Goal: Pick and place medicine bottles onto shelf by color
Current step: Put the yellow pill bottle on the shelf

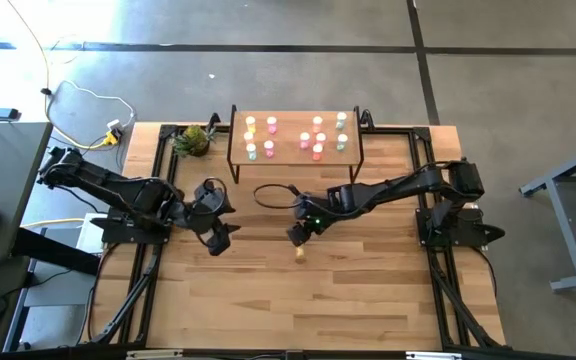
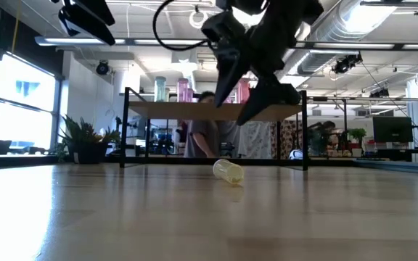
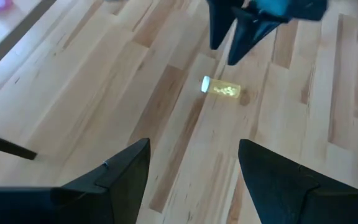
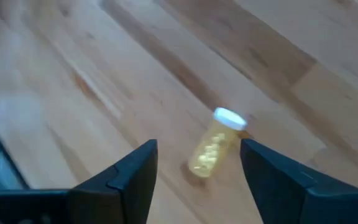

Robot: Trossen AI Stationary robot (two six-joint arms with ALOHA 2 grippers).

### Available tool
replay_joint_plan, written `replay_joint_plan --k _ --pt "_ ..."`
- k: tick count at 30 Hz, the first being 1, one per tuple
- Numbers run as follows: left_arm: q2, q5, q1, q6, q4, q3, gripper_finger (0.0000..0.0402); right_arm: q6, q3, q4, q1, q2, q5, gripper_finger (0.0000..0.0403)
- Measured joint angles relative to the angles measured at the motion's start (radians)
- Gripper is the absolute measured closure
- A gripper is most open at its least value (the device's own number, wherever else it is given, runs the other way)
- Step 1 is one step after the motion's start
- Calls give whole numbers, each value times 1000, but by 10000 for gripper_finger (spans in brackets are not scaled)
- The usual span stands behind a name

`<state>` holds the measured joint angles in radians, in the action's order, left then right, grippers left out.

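Observation:
One yellow medicine bottle (image 1: 299,254) with a pale cap lies on its side on the wooden tabletop, seen also in the low view (image 2: 228,172), the left wrist view (image 3: 220,89) and the right wrist view (image 4: 213,146). My right gripper (image 1: 298,235) hangs open just above it, fingers pointing down (image 2: 247,94). My left gripper (image 1: 220,238) waits open to the bottle's left. The shelf (image 1: 296,162) stands at the far side, carrying several pink, yellow, green and red bottles (image 1: 317,140) upright on its top.
A green potted plant (image 1: 194,140) sits left of the shelf. A black cable loop (image 1: 273,195) sticks out from my right arm in the air. Bare wooden tabletop (image 1: 298,300) stretches toward the near edge. A person (image 2: 205,134) shows behind the shelf in the low view.

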<state>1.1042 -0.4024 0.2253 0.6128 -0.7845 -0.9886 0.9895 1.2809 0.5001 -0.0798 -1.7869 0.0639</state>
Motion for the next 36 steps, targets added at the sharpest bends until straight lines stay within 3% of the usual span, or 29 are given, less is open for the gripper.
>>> replay_joint_plan --k 27,36 --pt "0 -34 25 58 4 0 165 42 -20 -90 15 -195 17 179" --pt "0 -37 25 58 4 0 165 50 -18 -93 20 -203 13 238"
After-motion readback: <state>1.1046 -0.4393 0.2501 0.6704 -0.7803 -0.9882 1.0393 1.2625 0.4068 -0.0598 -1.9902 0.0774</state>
